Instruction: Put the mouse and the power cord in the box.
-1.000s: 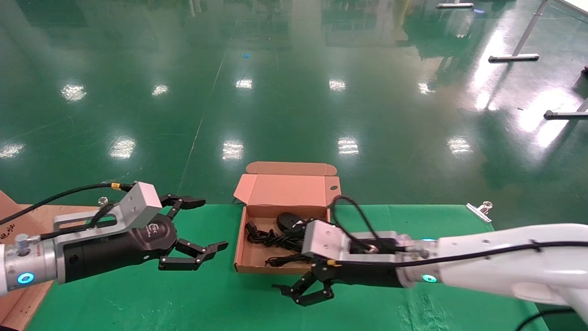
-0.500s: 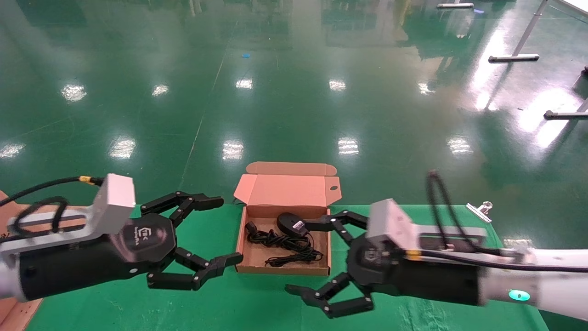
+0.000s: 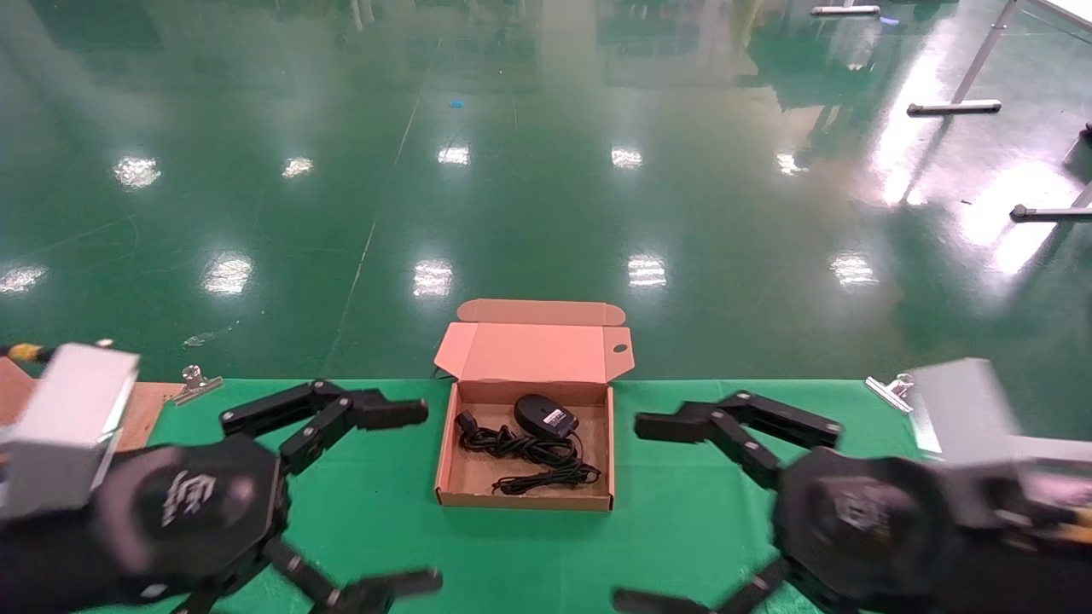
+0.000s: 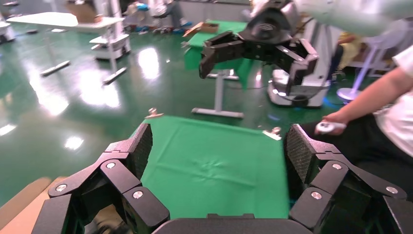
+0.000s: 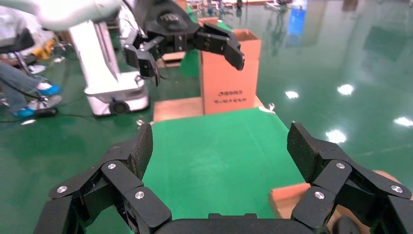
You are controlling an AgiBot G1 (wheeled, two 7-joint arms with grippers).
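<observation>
Both items look packed. The mouse (image 3: 545, 416) lies inside the box (image 3: 525, 501), at the far side, label face up. The power cord (image 3: 529, 452) lies in a loose bundle just near of it, also inside, plug toward the far left corner. Thin mouse wire can't be told apart from the cord bundle. The box sits on the green table (image 3: 682, 520) at its far middle edge, lid flap up at the far side.

Left gripper (image 3: 375, 495) is raised near-left of the box, jaws wide apart, empty. Right gripper (image 3: 665, 512) is raised near-right of the box, jaws wide apart, empty. Neither touches anything.

Judgement: placing looks done, nothing left on the table to load. Lid not closed, but the task doesn't ask for it.
</observation>
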